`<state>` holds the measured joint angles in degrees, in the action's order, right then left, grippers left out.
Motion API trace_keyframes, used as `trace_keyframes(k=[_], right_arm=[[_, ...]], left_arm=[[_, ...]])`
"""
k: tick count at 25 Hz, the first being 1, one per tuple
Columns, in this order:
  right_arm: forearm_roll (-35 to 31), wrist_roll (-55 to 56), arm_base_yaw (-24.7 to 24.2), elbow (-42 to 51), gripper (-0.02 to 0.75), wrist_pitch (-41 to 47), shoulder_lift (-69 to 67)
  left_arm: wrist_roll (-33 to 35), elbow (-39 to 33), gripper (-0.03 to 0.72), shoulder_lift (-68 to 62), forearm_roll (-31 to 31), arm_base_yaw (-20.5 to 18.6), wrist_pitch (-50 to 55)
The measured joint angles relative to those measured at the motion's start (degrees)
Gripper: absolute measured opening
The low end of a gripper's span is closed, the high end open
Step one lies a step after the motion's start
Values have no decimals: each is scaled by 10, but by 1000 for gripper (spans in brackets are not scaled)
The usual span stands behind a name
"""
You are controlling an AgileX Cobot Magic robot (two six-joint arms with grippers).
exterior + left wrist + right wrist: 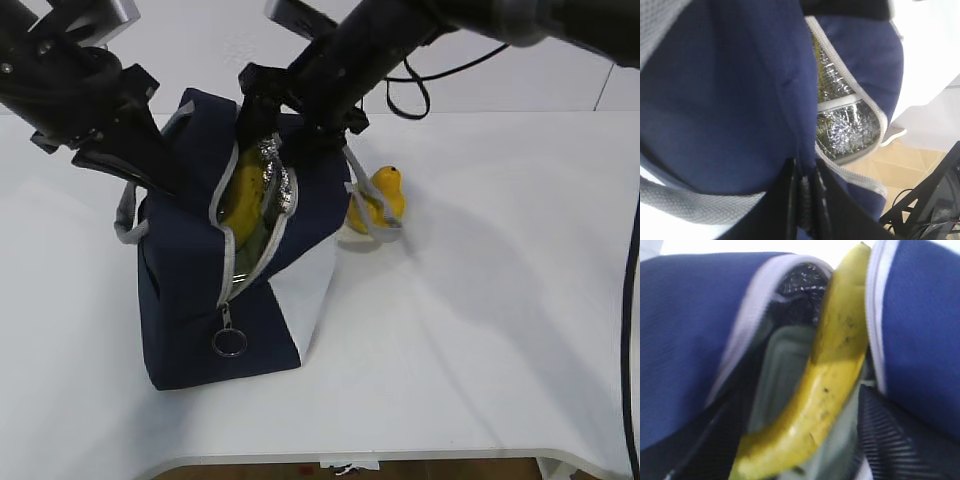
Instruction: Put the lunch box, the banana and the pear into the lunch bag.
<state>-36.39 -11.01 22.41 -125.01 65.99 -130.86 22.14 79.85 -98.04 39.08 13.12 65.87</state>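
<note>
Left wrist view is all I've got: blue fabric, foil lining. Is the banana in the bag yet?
Observer: Mostly. The right wrist view shows the banana lying in the lunch bag's open top, one tip still at the rim.
Operator: Anything else in there?
Observer: The lunch box. Its pale green lid shows beneath the banana.
Operator: And the third item?
Observer: The pear is outside, on the table just to the right of the bag.
</note>
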Motion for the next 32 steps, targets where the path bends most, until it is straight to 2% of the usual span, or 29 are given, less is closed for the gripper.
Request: trace_keyframes(k=[5,10,15,23,32], right_arm=[[90,43,0,-76,564,43,1],[215,91,-1,-80,562,54,30],[277,134,-22,-79,562,56,55],[282,169,-93,-44,562,57,55],[243,167,-94,5,561,57,35]], left_arm=[[0,0,15,0,-4,0,0],[0,0,15,0,-12,0,1],[0,0,15,0,-21,0,2],[0,0,15,0,-25,0,8],[0,0,15,0,-25,0,12]])
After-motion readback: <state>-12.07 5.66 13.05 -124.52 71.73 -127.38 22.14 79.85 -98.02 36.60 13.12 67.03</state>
